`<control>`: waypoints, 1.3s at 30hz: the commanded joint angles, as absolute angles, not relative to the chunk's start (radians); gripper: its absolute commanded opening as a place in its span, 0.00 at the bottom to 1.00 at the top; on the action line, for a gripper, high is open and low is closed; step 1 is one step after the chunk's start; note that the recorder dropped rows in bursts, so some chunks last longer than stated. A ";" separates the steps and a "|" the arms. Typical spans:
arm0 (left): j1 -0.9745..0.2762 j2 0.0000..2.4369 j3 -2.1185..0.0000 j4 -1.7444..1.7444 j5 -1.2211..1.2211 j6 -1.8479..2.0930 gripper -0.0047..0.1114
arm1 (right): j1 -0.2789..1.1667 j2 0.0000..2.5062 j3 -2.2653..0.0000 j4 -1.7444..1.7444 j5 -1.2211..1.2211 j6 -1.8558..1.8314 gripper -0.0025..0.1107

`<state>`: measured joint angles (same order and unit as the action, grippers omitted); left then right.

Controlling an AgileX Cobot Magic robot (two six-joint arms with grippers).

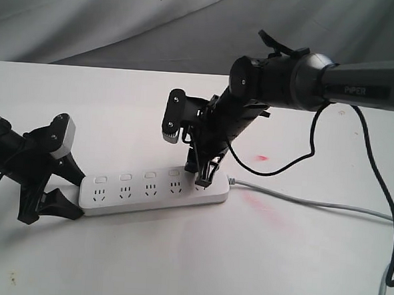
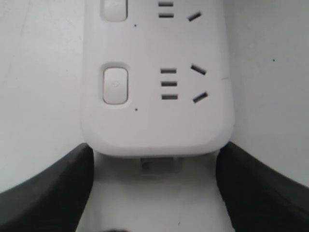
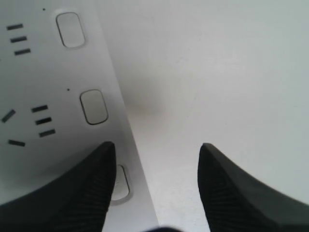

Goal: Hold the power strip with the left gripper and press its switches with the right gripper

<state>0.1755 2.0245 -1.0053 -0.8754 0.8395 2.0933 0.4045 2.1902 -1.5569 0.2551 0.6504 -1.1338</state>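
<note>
Hiding half the cord-end switch (image 3: 121, 182): right pincer (image 3: 157, 150) finger (image 3: 82, 188).

One power strip (image 1: 154, 197); four switches (image 1: 125, 177) plainly visible, a fifth partly covered; one grey cord (image 1: 301, 199); two pincers: left pincer (image 1: 80, 195), right pincer (image 1: 200, 176).

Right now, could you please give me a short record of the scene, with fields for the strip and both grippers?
power strip: flat on the white table, grey cord at one end
left gripper: jaws closed on the end opposite the cord
right gripper: open, one finger over the switch nearest the cord, the other beside the strip
switch pressed: cannot tell
</note>
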 commanded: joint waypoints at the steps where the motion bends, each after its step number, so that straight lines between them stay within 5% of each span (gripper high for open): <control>1: 0.170 2.027 -1.007 -0.889 0.844 2.094 0.61 | 0.396 2.225 -1.525 0.202 0.692 -1.137 0.46; 19: 0.170 2.027 -1.007 -0.889 0.844 2.094 0.61 | 0.372 2.229 -1.498 0.221 0.668 -1.137 0.46; 29: 0.170 2.027 -1.007 -0.889 0.844 2.094 0.61 | 0.372 1.964 -1.498 0.321 0.632 -1.137 0.45; 37: 0.170 2.027 -1.007 -0.889 0.844 2.094 0.61 | 0.408 1.694 -1.317 0.316 0.626 -1.137 0.02; 39: 0.170 2.027 -1.007 -0.889 0.844 2.094 0.61 | 0.410 1.552 -1.187 0.316 0.609 -1.129 0.02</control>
<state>0.1755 2.0245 -1.0053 -0.8774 0.8395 2.0933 0.4076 1.6646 -1.2776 0.3116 0.6278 -1.1320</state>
